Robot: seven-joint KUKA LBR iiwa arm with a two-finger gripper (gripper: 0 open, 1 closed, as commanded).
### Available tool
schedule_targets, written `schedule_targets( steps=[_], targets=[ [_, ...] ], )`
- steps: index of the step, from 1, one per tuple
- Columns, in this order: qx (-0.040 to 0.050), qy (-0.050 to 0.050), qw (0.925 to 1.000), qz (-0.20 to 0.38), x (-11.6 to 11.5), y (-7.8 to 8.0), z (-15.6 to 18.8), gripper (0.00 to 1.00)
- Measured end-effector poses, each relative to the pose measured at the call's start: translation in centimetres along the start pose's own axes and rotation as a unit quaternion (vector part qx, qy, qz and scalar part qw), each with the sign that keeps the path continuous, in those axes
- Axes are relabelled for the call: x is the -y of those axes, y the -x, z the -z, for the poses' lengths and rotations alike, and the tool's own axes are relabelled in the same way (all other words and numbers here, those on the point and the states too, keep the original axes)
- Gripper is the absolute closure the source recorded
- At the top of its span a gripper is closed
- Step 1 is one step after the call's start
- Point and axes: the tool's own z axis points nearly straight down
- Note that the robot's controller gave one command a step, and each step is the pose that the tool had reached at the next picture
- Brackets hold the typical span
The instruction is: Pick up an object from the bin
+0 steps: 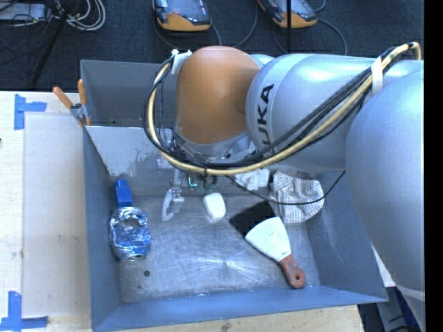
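Observation:
My gripper (191, 200) hangs under the orange dome over the middle of the bin, low above the floor. Its left finger (170, 203) is a slim metal piece; the other stands apart from it by a small white rounded block (214, 207), so the gripper is open. Bare bin floor shows between the fingers. A crushed clear plastic bottle (129, 230) with a blue cap lies to the left. To the right lies a scraper (271, 239) with a white blade and a brown handle, partly on a flat black piece (247, 217).
A checked cloth (296, 196) and a white crumpled cloth (253, 180) lie bunched at the back right, partly under the arm. The arm and its cables cover the bin's back middle. Bare floor lies along the bin's front.

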Motion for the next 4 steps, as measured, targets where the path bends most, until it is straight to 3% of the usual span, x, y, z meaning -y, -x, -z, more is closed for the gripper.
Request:
schedule_targets(
  steps=[1, 2, 3, 4],
  targets=[
    [0.0038, 0.001, 1.0, -0.003, 0.2, 0.2, 0.5, 1.0],
    [0.0038, 0.001, 1.0, -0.003, 0.2, 0.2, 0.5, 1.0],
    [0.0057, 0.001, 0.9951, 0.099, 1.1, -1.7, -0.8, 1.0],
    [0.0033, 0.0, 0.9838, 0.179, 2.1, -2.8, -2.6, 1.0]
  ],
)
